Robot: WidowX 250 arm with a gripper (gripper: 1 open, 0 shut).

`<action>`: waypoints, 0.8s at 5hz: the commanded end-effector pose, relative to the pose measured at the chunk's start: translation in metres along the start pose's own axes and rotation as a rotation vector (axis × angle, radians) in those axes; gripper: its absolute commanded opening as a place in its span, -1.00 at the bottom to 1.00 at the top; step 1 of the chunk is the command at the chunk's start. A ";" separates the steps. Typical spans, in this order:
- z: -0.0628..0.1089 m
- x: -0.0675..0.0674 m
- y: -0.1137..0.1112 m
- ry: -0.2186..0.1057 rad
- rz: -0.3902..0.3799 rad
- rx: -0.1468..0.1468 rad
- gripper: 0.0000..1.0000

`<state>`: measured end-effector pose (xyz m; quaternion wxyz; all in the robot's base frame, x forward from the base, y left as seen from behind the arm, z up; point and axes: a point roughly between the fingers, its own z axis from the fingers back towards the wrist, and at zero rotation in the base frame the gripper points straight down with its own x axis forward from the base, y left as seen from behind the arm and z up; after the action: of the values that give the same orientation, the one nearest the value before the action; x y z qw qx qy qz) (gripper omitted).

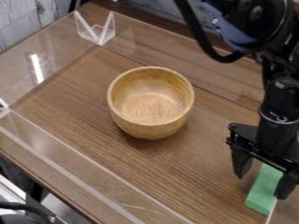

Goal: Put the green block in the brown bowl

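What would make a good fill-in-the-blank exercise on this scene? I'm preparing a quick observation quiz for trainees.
1. The round bowl is light ____ in color.
2. The block beside the black gripper is ____ in color.
3. The bowl has nothing in it, so it is ____.
4. The bowl and block rest on a table made of ____.

Missing words: brown; green; empty; wood
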<state>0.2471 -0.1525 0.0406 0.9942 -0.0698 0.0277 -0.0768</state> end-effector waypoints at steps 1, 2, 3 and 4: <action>0.014 0.012 -0.003 -0.053 -0.006 -0.024 1.00; 0.013 0.014 -0.003 -0.054 -0.009 -0.028 1.00; 0.002 0.014 -0.001 -0.051 -0.006 -0.028 1.00; -0.006 0.014 0.001 -0.052 0.002 -0.029 1.00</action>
<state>0.2559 -0.1513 0.0240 0.9941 -0.0773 0.0205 -0.0729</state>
